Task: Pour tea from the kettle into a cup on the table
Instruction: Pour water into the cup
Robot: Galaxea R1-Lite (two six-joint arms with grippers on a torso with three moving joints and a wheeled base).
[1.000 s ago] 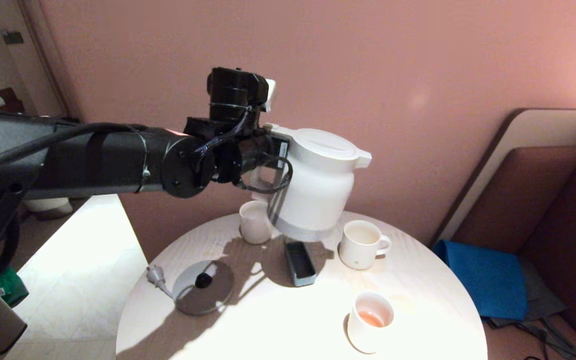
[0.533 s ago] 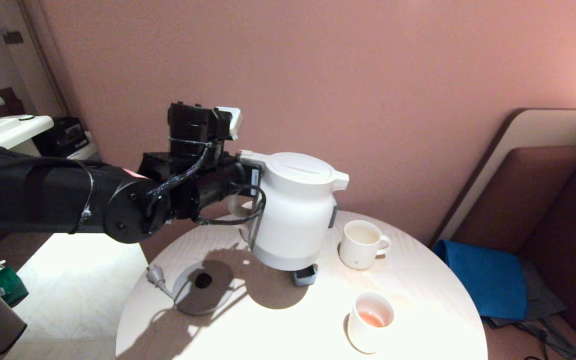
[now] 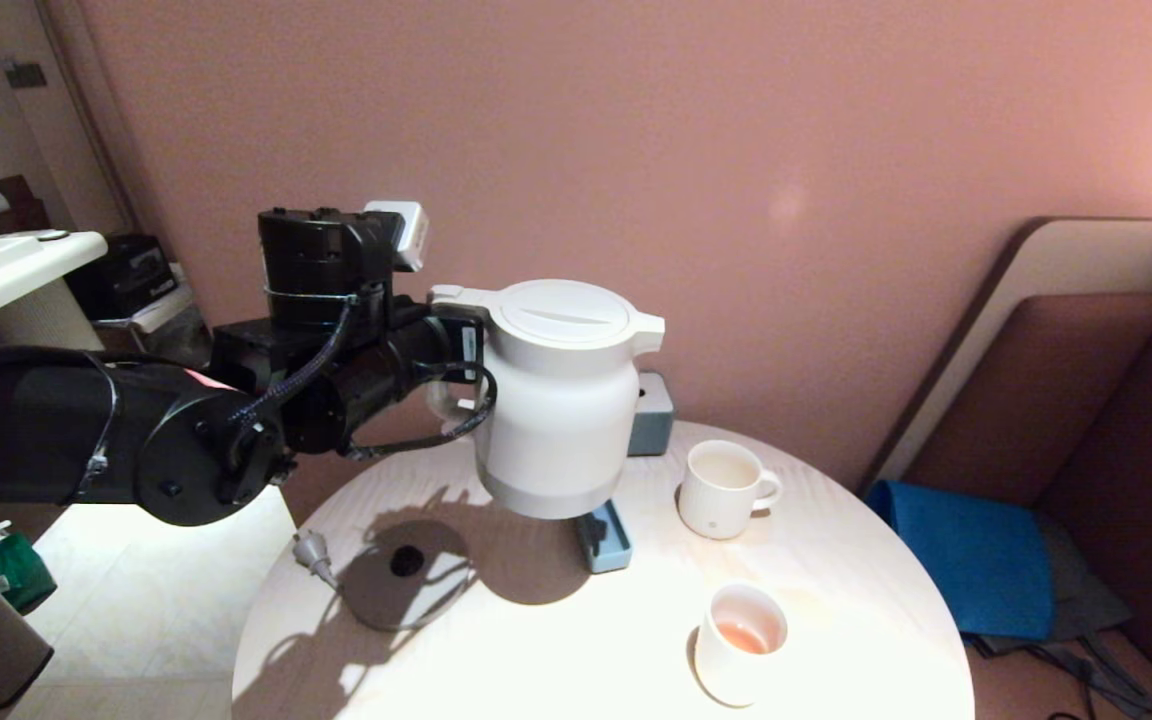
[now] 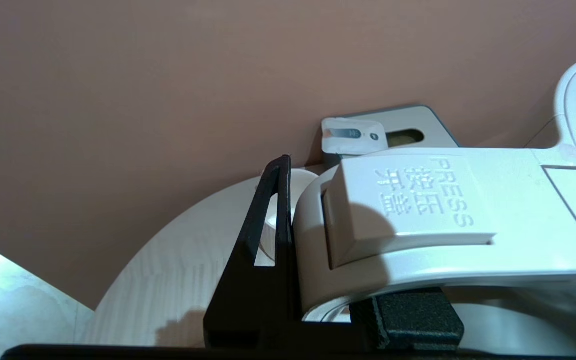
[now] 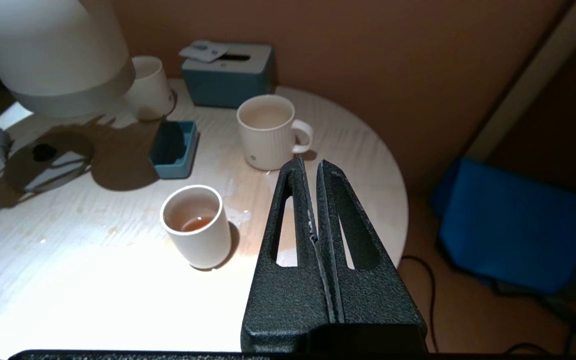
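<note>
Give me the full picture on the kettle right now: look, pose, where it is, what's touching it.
The kettle is cream-white, matte plastic by the look, with a flat round lid, short spout, grey bottom band and a squarish loop handle whose top carries a pad marked PRESS. It hangs upright, clear of the table, above the small blue tray and beside the grey base disc, spout towards the ribbed cup. Only the left gripper touches it, shut on the handle.

Kettle (image 3: 556,400) above table (image 3: 496,650), left of cup (image 3: 721,490)
</note>
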